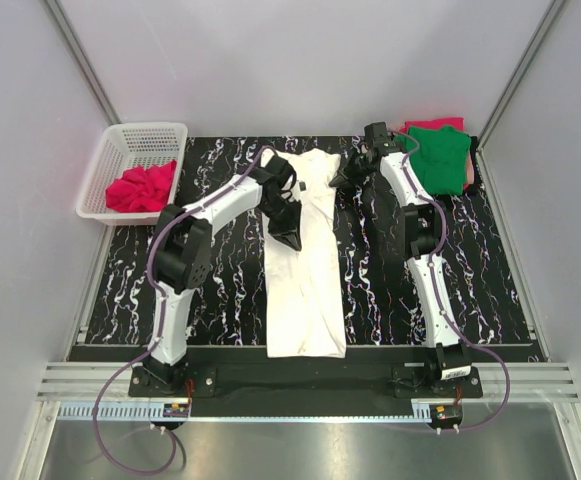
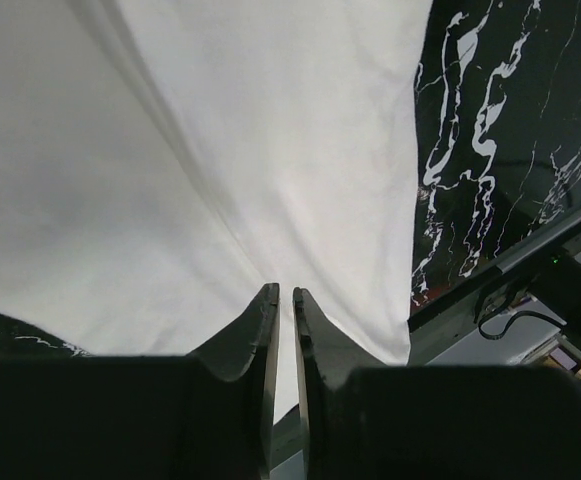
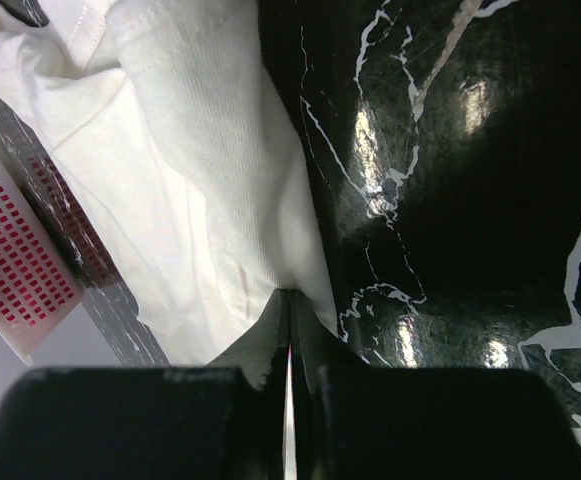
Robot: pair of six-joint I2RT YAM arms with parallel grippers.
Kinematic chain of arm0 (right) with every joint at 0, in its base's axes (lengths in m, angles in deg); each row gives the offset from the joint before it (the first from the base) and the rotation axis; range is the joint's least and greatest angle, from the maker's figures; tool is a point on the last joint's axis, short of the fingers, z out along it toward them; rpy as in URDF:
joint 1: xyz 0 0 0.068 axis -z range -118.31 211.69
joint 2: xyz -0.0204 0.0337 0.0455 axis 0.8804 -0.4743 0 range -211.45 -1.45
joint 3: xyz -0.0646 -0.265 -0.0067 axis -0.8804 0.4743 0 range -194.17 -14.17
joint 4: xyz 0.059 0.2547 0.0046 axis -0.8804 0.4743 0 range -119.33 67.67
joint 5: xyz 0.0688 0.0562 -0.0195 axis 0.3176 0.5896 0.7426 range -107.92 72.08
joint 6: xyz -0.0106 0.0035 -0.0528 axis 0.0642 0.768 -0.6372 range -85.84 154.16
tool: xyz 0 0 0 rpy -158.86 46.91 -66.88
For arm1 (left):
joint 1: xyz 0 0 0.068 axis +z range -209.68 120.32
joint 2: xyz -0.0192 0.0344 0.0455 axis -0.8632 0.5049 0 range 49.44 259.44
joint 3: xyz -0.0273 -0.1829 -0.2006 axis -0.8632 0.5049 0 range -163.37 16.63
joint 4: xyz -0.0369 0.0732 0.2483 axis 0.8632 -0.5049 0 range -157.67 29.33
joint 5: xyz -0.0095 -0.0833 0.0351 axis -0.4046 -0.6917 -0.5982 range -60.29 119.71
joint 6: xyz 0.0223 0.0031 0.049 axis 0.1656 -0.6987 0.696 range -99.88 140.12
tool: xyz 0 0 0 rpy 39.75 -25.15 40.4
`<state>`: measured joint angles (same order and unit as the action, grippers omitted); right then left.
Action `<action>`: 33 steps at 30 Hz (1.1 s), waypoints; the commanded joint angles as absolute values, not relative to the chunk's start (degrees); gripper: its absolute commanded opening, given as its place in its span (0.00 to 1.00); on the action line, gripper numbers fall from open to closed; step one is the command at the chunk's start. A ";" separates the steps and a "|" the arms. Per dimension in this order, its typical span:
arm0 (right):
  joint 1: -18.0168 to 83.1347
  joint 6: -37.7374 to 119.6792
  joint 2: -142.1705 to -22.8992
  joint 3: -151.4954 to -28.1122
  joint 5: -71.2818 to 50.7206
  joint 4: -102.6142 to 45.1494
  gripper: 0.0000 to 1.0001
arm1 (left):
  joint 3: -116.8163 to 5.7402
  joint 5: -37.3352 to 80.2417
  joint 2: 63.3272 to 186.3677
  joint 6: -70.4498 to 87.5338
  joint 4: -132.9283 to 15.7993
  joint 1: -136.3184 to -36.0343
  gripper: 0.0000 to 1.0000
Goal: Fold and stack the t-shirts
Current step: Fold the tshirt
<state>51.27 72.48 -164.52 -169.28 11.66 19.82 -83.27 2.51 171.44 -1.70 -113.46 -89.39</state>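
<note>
Left fingers (image 2: 260, 335), nearest the left wrist lens, stand almost together with a thin slit between them, tips at a crease of the white cotton t-shirt (image 1: 305, 290); whether they pinch the cloth cannot be told. From above, a white plastic lattice basket (image 1: 120, 135) at 10 o'clock holds a crumpled pinkish-red t-shirt (image 1: 140, 188), the white cotton t-shirt lies lengthwise from 12 to 6 o'clock on the middle of the black white-veined counter (image 1: 220, 290), and a folded green t-shirt (image 1: 440, 160) rests at 2 o'clock. Right fingers (image 3: 270, 325) are closed on the white cotton t-shirt's edge at its 1 o'clock corner.
</note>
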 commanded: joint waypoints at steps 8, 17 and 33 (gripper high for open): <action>51.14 71.42 -167.04 -169.03 10.64 20.77 0.00 | -81.37 -0.52 175.91 -2.37 -109.36 -93.07 0.00; 51.32 73.26 -169.32 -172.80 10.20 20.86 0.00 | -73.74 -0.08 175.22 -2.55 -106.11 -94.04 0.00; 54.74 79.85 -171.35 -175.36 13.19 13.04 0.00 | -68.01 -0.34 173.81 -1.50 -103.73 -95.45 0.00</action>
